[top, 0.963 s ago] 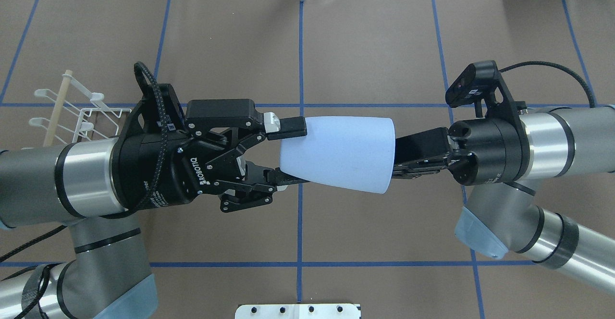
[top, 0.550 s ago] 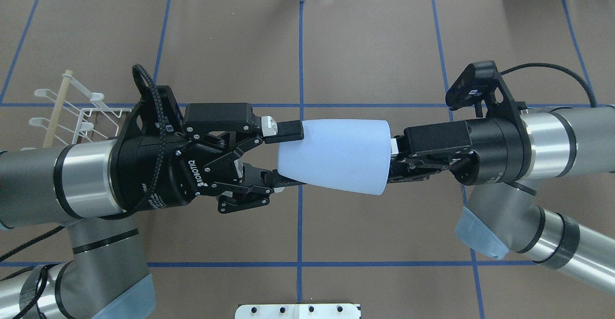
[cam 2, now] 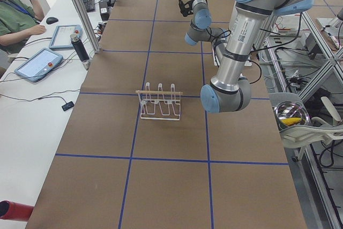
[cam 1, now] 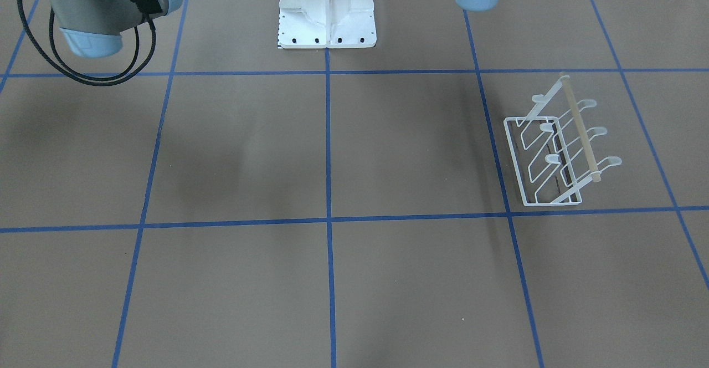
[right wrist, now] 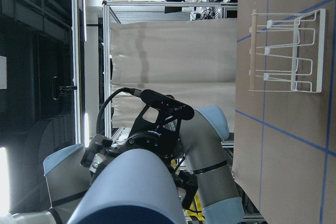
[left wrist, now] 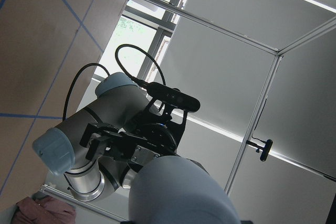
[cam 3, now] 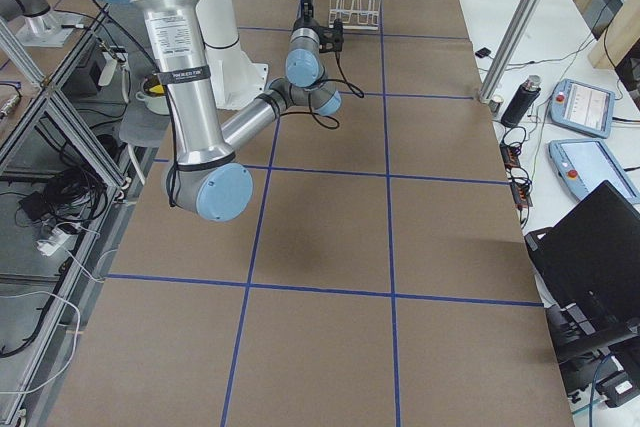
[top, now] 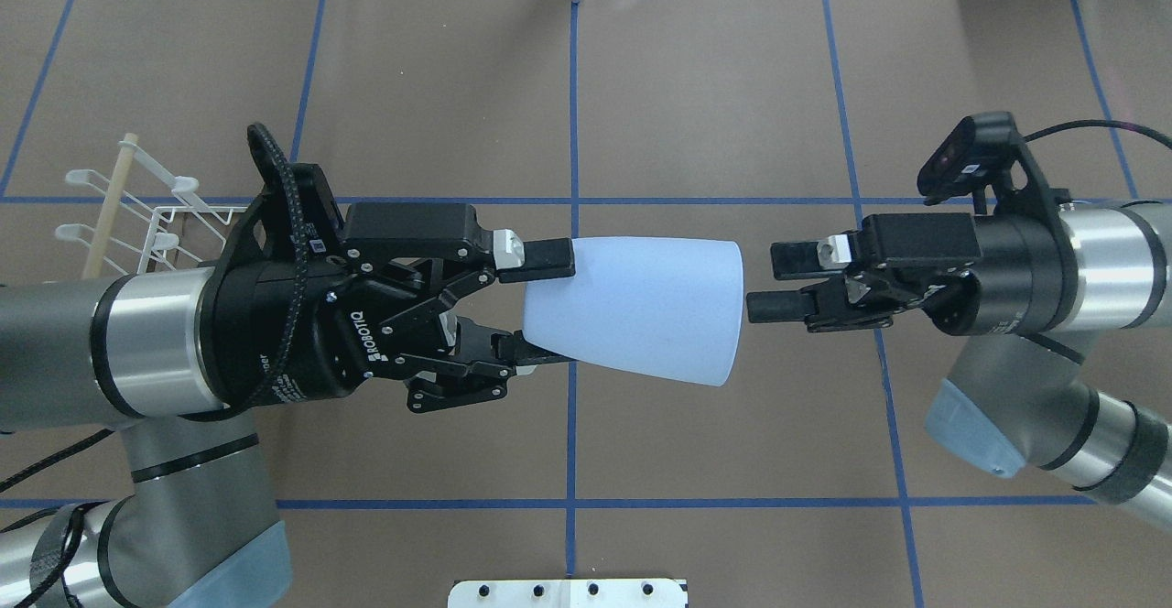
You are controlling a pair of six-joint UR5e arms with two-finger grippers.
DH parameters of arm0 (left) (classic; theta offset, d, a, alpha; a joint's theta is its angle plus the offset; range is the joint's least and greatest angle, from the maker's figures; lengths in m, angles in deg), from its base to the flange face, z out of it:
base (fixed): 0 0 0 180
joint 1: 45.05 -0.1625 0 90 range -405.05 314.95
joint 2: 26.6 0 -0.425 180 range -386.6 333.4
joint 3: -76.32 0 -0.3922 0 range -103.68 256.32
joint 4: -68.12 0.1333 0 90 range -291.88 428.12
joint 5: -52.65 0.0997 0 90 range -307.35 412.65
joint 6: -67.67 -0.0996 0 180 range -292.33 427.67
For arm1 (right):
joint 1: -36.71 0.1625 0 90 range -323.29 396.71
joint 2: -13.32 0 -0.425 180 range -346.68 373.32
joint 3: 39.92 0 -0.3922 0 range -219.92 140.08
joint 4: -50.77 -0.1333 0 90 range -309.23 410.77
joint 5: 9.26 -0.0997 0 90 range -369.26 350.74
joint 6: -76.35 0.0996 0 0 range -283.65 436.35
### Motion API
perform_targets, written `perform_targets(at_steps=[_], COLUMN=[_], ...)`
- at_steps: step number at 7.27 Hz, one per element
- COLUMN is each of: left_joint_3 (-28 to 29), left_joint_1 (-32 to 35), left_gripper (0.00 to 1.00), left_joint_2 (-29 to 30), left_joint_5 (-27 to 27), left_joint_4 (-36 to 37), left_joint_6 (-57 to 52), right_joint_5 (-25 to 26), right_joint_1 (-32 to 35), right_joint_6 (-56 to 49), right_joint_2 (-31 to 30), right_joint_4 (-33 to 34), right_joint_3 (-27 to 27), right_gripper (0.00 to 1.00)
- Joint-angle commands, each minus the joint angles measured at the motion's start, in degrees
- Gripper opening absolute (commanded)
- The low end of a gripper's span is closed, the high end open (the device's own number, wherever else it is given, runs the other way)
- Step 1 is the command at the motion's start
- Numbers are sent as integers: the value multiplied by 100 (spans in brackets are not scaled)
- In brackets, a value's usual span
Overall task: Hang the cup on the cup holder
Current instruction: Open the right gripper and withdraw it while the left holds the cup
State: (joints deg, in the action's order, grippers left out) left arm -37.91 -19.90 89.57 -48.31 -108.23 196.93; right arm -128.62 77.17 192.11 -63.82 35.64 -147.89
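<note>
Pinching the narrow closed end of the pale blue tapered plastic cup (top: 641, 306), the left gripper (top: 547, 306) presses its two black fingers against opposite sides of the base. The cup lies on its side in the air above the middle of the brown paper-covered table (cam 1: 243, 152). Its wide rim points toward the right gripper (top: 778, 283).

That claw sits just beyond the rim without touching it. Its fingers are wide open and pinch nothing.

The small white wire cup holder (cam 1: 551, 158) stands on the table on the robot's left side, well apart from the cup. It has a rectangular base, round-tipped prongs and a light wooden top bar (cam 1: 579, 129), and no cup hangs on it. In the overhead view the left arm partly hides it.
</note>
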Motion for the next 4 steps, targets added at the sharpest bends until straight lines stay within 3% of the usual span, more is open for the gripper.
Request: perform_targets(at_steps=[1, 2, 3, 4], left_joint_3=[-3, 58, 94, 76], left_joint_1=[226, 567, 692, 728], left_gripper=[0, 0, 0, 0], left_joint_2=[-199, -278, -444, -620], left_joint_5=[-13, -38, -39, -39], left_joint_4=[39, 126, 231, 528], left_joint_6=[-32, -76, -720, -1449], right_joint_5=[-374, -1352, -1884, -2081], right_joint_1=[984, 1912, 2478, 2858], right_joint_6=[-45, -123, -785, -1575], right_joint_2=[-258, -180, -22, -3], right_joint_4=[-52, -8, 131, 629], right_joint_3=[370, 912, 1527, 1898], right_gripper=[100, 100, 100, 100])
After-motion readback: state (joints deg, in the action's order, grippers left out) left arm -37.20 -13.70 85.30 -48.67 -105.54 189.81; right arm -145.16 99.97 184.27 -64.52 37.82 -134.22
